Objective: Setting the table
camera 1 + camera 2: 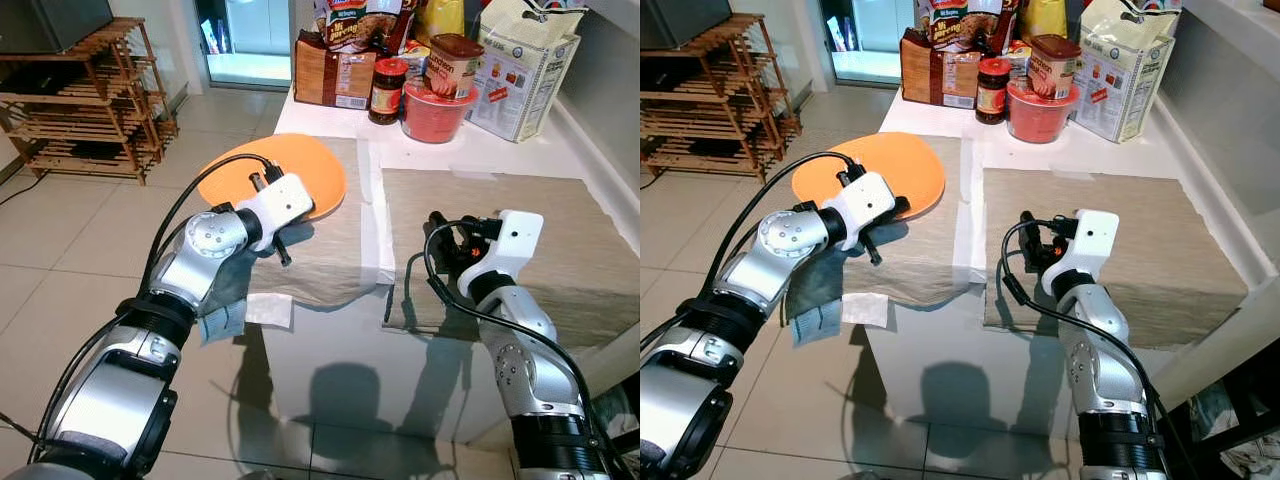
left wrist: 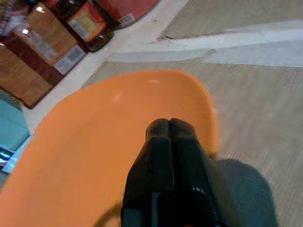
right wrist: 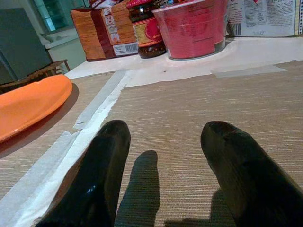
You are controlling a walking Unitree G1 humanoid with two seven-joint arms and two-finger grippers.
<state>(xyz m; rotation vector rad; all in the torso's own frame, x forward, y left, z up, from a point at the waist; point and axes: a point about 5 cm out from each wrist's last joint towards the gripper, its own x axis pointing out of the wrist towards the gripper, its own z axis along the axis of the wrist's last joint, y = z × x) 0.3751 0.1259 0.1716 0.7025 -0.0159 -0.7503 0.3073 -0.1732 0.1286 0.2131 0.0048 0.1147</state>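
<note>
So the flat orange plastic plate point(image 1: 270, 172) is sitting on the left beige woven placemat point(image 1: 325, 255), toward its far-left corner, and a good chunk of its rim hangs out past the mat and the white tabletop point(image 1: 470, 155) edge. The left gripper point(image 2: 169, 124) has its two black fingers pressed together with nothing between them, positioned over the near part of the plate; I can't tell whether the tips actually touch it. The right gripper point(image 3: 163, 135) is spread wide open and empty, parked just above the right beige woven placemat point(image 1: 540, 230) near its front-left corner. At the back of the table there's a cluster of groceries: a red plastic tub point(image 1: 436, 112), a dark jar with a red lid point(image 1: 388, 90), a brown cardboard box point(image 1: 335, 72) and a white paper bag point(image 1: 520, 70). My read: we're at the plate-positioning step, and it isn't done, since the plate is way off-centre. Next move probably calls for nudging the plate inward toward the middle of its mat, gently, because a push the wrong way could tip it off the edge.
</note>
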